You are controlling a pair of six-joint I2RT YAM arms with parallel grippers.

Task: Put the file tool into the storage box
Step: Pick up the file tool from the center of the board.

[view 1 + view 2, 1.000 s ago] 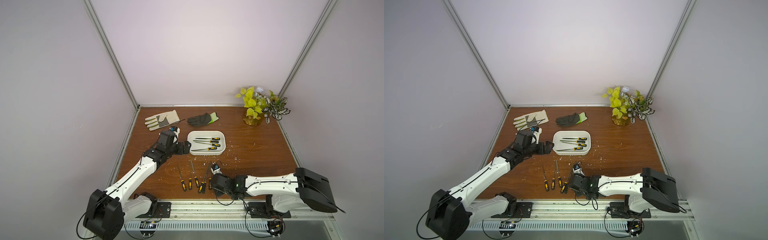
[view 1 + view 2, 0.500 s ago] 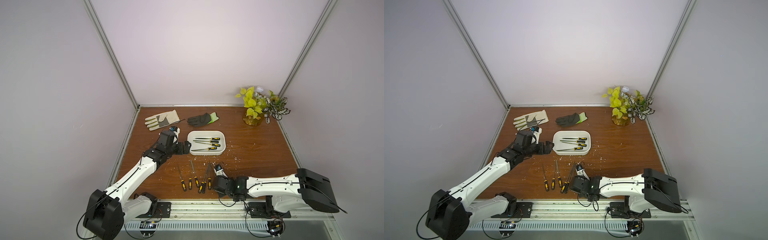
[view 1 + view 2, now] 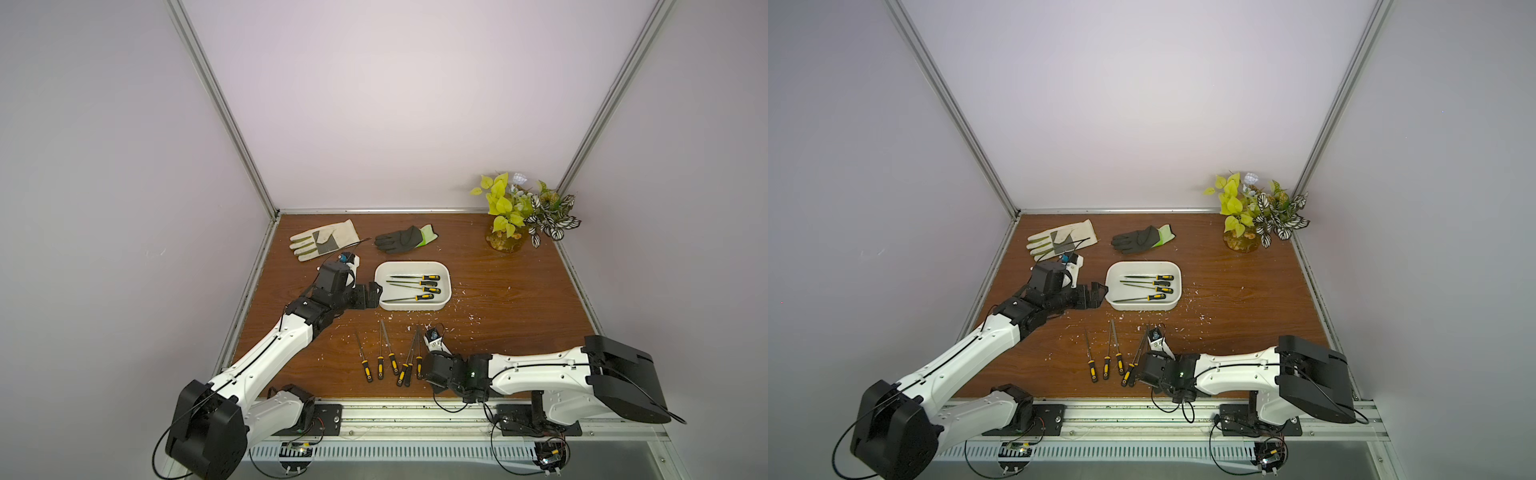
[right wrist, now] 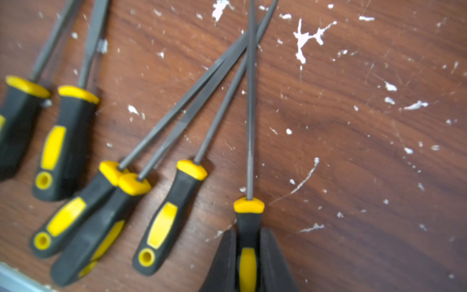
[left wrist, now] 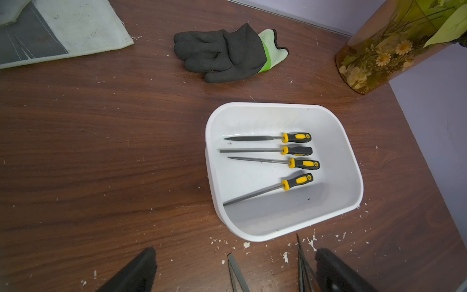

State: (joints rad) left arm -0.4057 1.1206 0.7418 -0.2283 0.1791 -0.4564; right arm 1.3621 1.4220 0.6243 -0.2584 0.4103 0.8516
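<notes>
right hand clamped the end file tool by its handle, blade crossing other files; left hand sat apart beside storage box, open and idle.

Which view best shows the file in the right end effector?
Right wrist: the file, handle clamped in the right end effector, is close up. In both top views it is tiny; left wrist catches only some file tips.
</notes>
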